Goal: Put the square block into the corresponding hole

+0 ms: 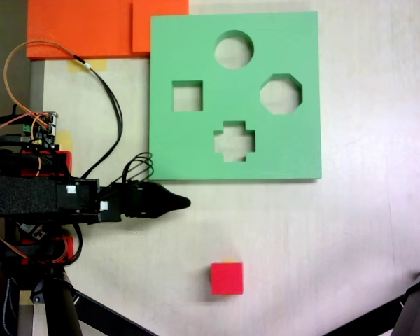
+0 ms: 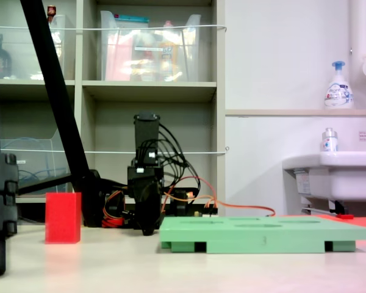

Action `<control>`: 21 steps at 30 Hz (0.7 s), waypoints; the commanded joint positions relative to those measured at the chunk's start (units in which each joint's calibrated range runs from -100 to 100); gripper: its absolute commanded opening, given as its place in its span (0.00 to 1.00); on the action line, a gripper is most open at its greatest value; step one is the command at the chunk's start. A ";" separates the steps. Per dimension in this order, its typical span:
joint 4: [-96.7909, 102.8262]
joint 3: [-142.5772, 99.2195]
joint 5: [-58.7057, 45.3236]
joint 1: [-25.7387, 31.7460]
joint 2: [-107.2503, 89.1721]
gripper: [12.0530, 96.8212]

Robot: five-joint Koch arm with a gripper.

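Jaws of gripper [image 1: 184, 203] held nothing; open or shut unclear. Square block [image 1: 227, 278] sat on table [image 1: 364, 238], well apart from gripper & square hole [image 1: 187, 97]; whole task left.

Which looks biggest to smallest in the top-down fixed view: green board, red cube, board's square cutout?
1. Green board, by far the largest.
2. Red cube and square cutout: these look about alike, so no ranking between them.

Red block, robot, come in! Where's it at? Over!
Gripper off the block, holding nothing; open or shut unclear. Red block alone on the table. Square hole empty. Nothing in between.
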 commanded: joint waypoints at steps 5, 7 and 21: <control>-7.11 -1.86 -0.29 0.20 -0.41 0.44; -7.11 -1.86 -0.29 0.20 -0.41 0.44; -7.11 -1.86 -0.29 0.59 -0.41 0.44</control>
